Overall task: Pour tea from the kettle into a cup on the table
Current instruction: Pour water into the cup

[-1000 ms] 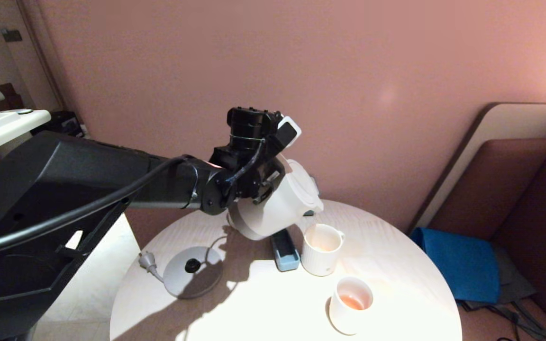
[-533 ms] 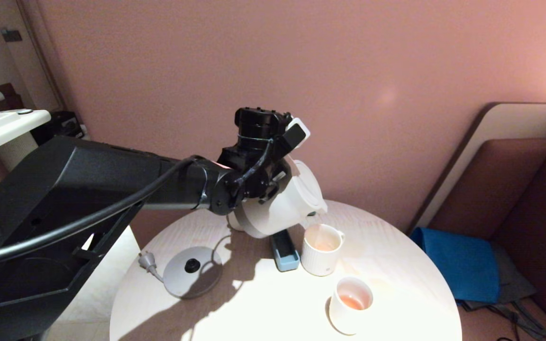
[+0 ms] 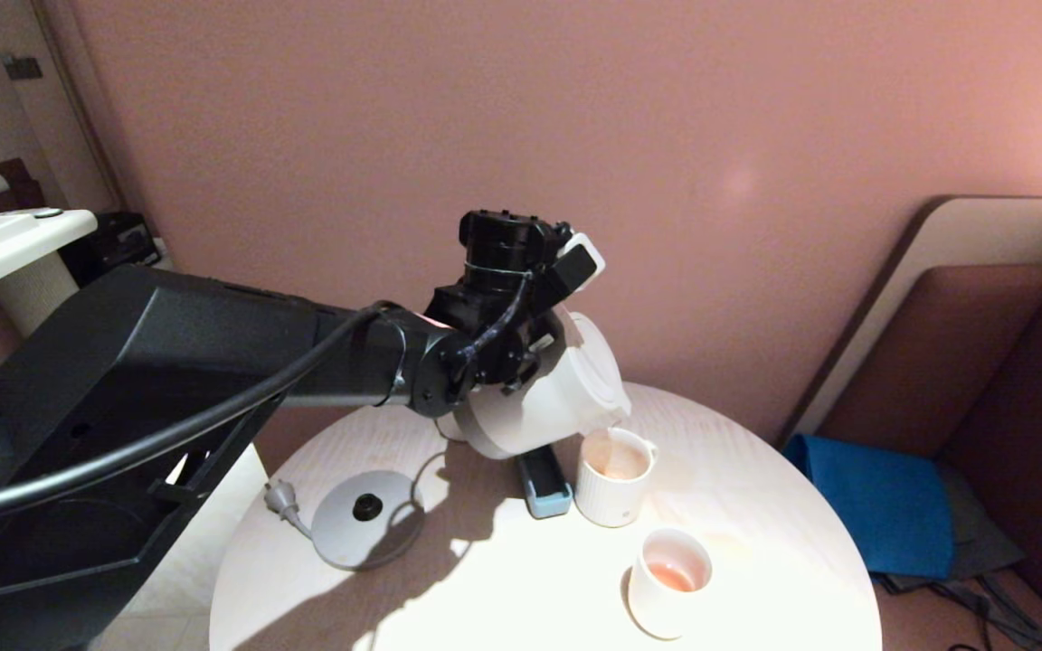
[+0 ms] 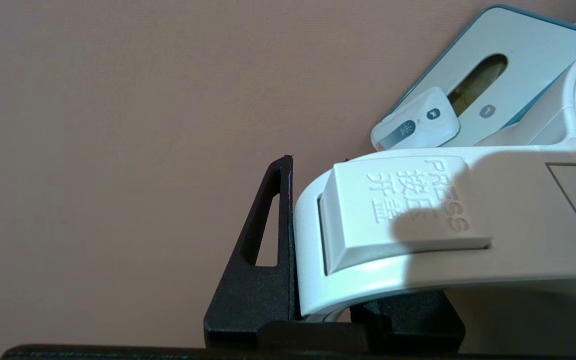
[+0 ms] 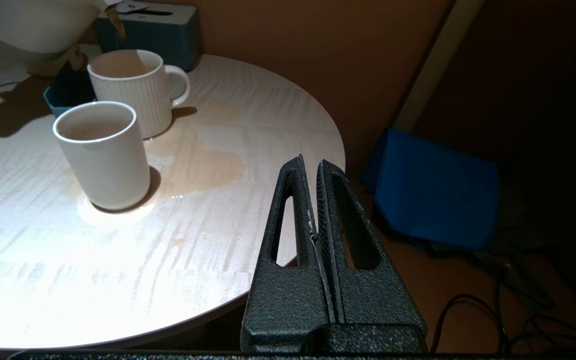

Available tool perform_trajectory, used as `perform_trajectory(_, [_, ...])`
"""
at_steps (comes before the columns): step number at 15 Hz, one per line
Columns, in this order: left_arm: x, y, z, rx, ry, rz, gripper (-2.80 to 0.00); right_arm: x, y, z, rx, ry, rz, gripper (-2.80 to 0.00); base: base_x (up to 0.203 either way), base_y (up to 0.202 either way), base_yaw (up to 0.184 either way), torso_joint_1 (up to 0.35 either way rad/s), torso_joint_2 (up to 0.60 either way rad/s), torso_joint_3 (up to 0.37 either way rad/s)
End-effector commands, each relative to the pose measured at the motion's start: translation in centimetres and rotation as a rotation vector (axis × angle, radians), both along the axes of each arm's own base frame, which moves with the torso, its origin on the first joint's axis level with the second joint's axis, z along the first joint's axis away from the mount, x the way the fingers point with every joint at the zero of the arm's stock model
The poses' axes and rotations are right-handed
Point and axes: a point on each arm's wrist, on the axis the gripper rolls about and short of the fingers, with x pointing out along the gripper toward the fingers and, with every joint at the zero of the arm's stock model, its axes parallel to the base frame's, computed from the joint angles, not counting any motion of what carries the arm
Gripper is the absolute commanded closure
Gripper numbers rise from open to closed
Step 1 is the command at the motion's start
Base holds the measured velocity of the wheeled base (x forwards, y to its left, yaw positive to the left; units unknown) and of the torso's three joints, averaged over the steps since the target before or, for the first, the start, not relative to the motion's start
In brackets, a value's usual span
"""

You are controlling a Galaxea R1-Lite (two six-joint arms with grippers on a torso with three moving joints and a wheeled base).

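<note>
My left gripper (image 3: 532,354) is shut on the loop handle of the cream-white kettle (image 3: 535,402), which it holds tilted above the table (image 3: 485,588). In the left wrist view the handle (image 4: 418,225) sits between the left gripper's (image 4: 338,280) fingers. The spout hangs over the ribbed white cup (image 3: 611,484), and a thin stream of tea (image 3: 609,440) falls into it. The cup (image 5: 138,95) holds pale tea, with the stream (image 5: 118,30) entering from the kettle (image 5: 28,25). My right gripper (image 5: 312,167) is shut and empty, off the table's near edge.
A smooth white cup (image 3: 668,592) with a little tea stands nearer me. The grey base disc (image 3: 367,520) with its plug lies at the left. A small blue tray (image 3: 544,479) sits beside the ribbed cup. Spilled tea (image 5: 203,165) wets the table. A blue bag (image 3: 883,506) lies on the seat.
My left arm has shifted a little to the right and tipped the kettle further. The tea in the ribbed cup stands higher. The right arm has not moved.
</note>
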Motion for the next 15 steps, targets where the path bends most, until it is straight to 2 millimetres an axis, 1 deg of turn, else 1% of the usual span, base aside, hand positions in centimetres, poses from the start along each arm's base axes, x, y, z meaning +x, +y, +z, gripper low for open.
perform_trajectory(1, [-0.06,-0.05,0.02,0.009,-0.004,0.001,0.00,0.01,0.00,0.00,0.000,0.001,0.000,0.00,0.000,0.000,0.000,0.000,0.00,0.000])
perform_trajectory(15, [-0.33,0.23,-0.89,0.051,0.021,0.014,0.00,0.01,0.00,0.00,0.000,0.001,0.000,0.00,0.000,0.000,0.000,0.000,0.00,0.000])
